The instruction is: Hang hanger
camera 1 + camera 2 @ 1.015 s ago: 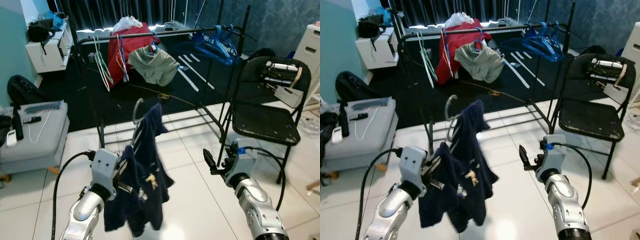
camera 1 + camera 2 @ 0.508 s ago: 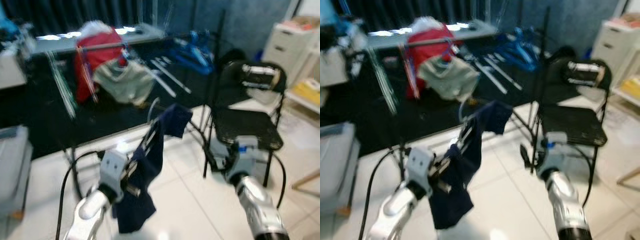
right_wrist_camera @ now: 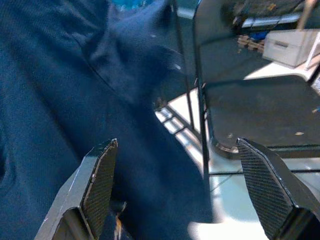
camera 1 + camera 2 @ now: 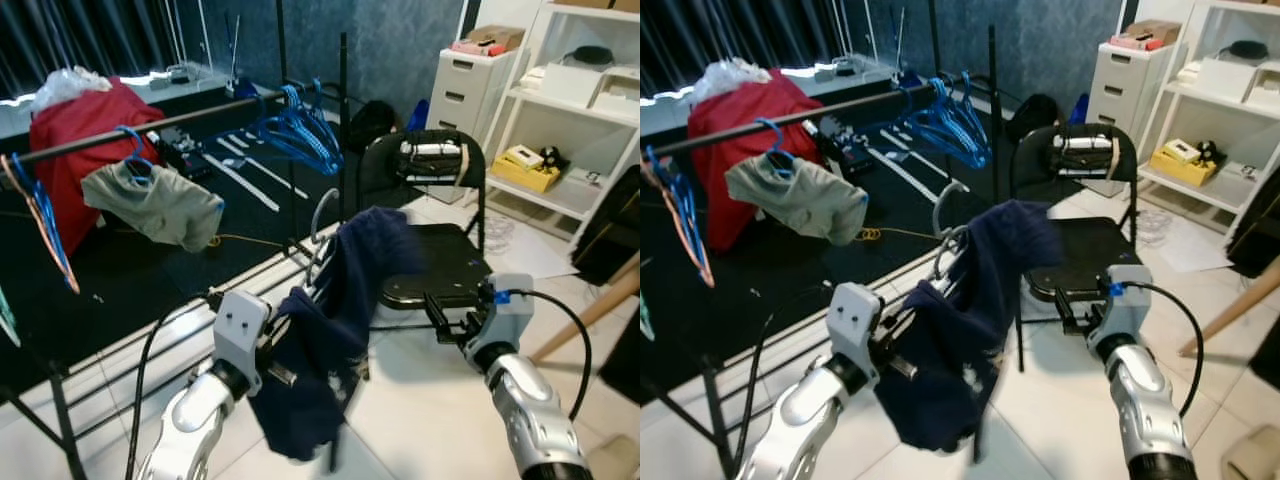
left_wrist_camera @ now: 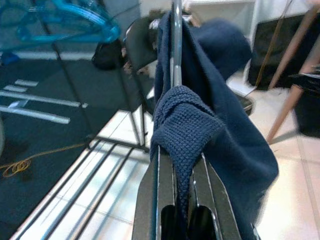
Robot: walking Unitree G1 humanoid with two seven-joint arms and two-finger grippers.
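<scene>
A silver wire hanger [image 4: 322,212] carries a dark navy garment [image 4: 345,310] draped over it. My left gripper [image 4: 283,345] is shut on the hanger's lower part and holds it upright in front of me. In the left wrist view the hanger's bar [image 5: 176,50] runs up from between the fingers, wrapped in the navy garment [image 5: 220,115]. The black clothes rail [image 4: 150,128] crosses the upper left, well beyond the hanger's hook. My right gripper [image 4: 443,316] is open and holds nothing, just right of the garment. Its fingers [image 3: 97,180] stand wide apart beside the cloth [image 3: 60,100].
On the rail hang blue hangers [image 4: 297,125] and grey-green shorts [image 4: 160,203]; a red cloth lies behind it. A black folding chair [image 4: 445,255] stands right behind the garment. White drawers [image 4: 470,90] and shelves [image 4: 580,110] line the right; the rack's floor bars [image 4: 130,350] run at lower left.
The whole view has swung to the right, so the camera moved: the rail now sits at the left and shelves have come into sight. My left gripper keeps its hold on the hanger.
</scene>
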